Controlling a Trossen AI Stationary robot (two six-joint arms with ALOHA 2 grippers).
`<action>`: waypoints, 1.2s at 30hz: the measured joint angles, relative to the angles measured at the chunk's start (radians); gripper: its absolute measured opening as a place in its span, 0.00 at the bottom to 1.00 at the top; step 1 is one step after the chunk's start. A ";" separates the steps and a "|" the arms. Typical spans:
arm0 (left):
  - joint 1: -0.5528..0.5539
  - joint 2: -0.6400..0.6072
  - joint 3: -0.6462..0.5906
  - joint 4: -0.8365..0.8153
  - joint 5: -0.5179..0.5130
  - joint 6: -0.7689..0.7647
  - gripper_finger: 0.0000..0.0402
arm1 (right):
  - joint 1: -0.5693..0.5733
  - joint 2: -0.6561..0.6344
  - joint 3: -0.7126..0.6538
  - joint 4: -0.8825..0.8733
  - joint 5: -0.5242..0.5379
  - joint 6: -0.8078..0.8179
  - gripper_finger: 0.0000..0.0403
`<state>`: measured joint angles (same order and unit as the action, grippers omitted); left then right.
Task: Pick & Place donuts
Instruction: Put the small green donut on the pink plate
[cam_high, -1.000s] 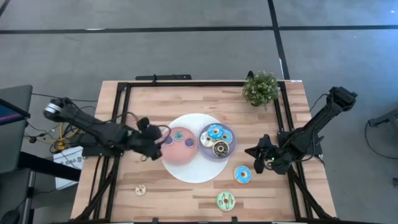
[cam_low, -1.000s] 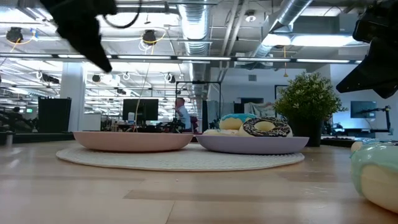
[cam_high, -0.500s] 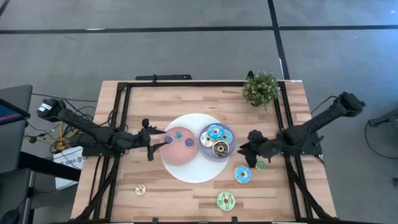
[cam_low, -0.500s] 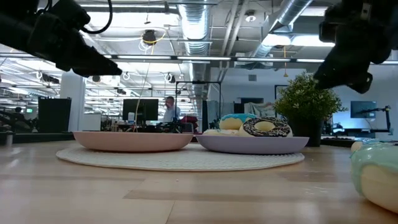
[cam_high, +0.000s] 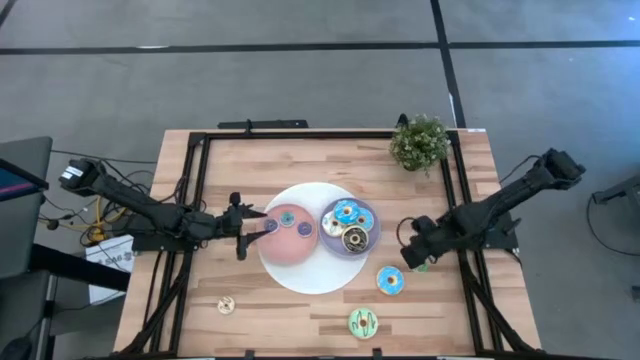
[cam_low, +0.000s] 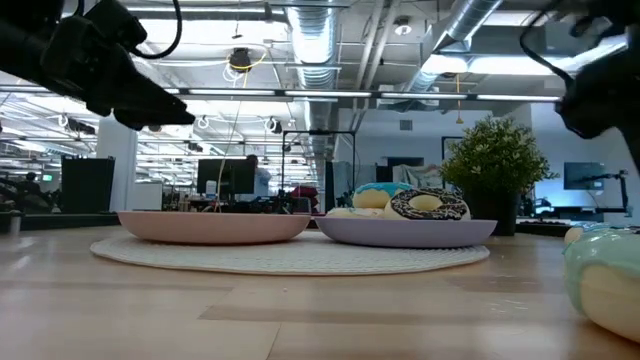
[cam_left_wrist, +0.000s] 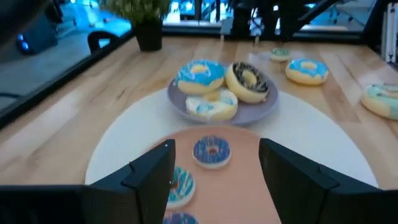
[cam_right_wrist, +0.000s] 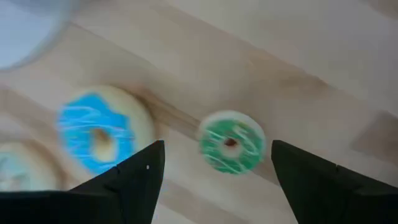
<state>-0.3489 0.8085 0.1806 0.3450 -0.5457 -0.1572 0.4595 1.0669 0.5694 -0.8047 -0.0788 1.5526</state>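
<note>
Several donuts are in view. A small green one (cam_high: 418, 265) (cam_right_wrist: 231, 149) lies flat on the bare table, and my right gripper (cam_high: 408, 243) (cam_right_wrist: 214, 180) hovers open just above it, touching nothing. Beside it lie a blue-iced donut (cam_high: 390, 281) (cam_right_wrist: 99, 134) and, nearer the front edge, a pale green one (cam_high: 363, 322). The purple plate (cam_high: 372, 226) holds four donuts, two blue, one white and one brown. My left gripper (cam_high: 240, 225) (cam_left_wrist: 217, 174) hangs open over the left rim of the pink plate (cam_high: 288, 245), which carries three small donuts, one of them (cam_left_wrist: 212, 152) ahead of its fingers.
Both plates rest on a round white mat (cam_high: 310, 275) at the table's middle. A small tan donut (cam_high: 226, 305) lies near the front left. A potted plant (cam_high: 420, 143) stands at the far right. A black frame (cam_high: 190, 200) runs along the table's edges.
My right gripper has opened. It swung toward the purple plate, then back a little, and the small green donut now lies on the table under it. My left gripper has turned above the pink plate's left rim, then stayed still.
</note>
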 joint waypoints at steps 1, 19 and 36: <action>0.000 0.000 0.000 -0.014 0.000 -0.015 0.56 | 0.017 0.026 0.000 -0.002 -0.001 0.019 0.71; 0.000 0.003 0.000 -0.093 0.001 -0.121 0.56 | 0.094 0.323 0.006 0.128 -0.012 0.095 0.71; 0.000 0.003 0.000 -0.094 0.001 -0.121 0.56 | 0.095 0.285 -0.001 0.113 -0.005 0.097 0.46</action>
<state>-0.3489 0.8116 0.1806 0.2512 -0.5449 -0.2779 0.5541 1.3524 0.5682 -0.6912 -0.0841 1.6497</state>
